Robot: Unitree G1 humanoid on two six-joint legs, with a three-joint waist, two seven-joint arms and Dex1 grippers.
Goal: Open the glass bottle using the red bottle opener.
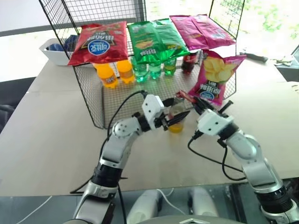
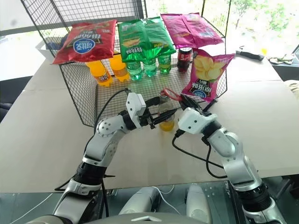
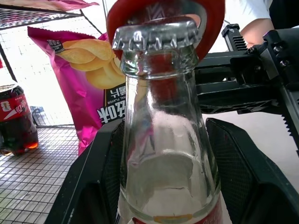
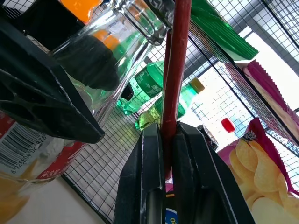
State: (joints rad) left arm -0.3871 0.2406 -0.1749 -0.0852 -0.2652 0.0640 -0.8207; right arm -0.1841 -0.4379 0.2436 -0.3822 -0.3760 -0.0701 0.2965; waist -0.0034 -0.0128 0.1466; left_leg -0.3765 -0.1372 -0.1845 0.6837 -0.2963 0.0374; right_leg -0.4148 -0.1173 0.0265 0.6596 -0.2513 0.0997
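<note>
1. The bottle (image 1: 177, 116) was held upright on the table (image 1: 51, 140), just in front of the wire rack (image 1: 140, 88), clamped between the left gripper's (image 1: 179, 118) fingers.
2. The opener (image 4: 175, 70) was pinched in the closed right gripper (image 4: 168, 140).
3. The opener's ring was seen against the bottle's cap (image 3: 156, 35).
</note>
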